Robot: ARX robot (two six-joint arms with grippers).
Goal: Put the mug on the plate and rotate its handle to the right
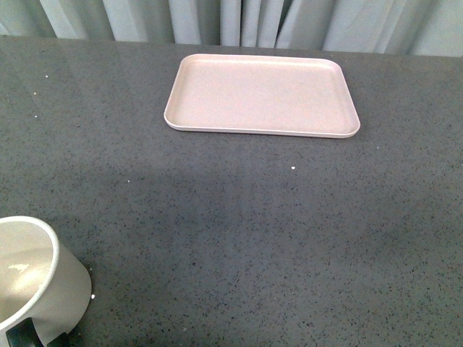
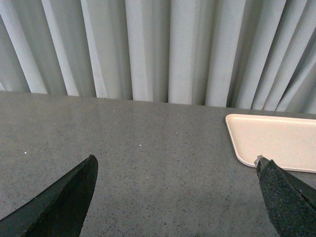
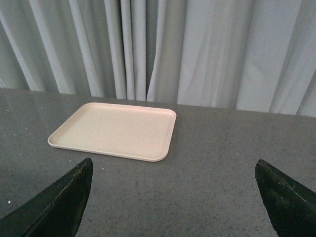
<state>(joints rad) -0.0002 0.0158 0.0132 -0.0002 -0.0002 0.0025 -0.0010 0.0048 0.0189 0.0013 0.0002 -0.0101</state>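
— Front view first: where's your mug?
— The mug (image 1: 32,282) stands on the bench (image 1: 253,238), well apart from the plate (image 1: 260,94), nearer the robot and to its left. Its handle (image 1: 22,334) barely shows.
— Left wrist view?
— Your left end effector (image 2: 175,158) is spread and holds nothing.
— Right wrist view?
— Your right end effector (image 3: 173,162) is spread too, facing the plate.
— Handling?
— The mug is probably rigid, glazed, slippery and breakable. Grip the wall at the rim.
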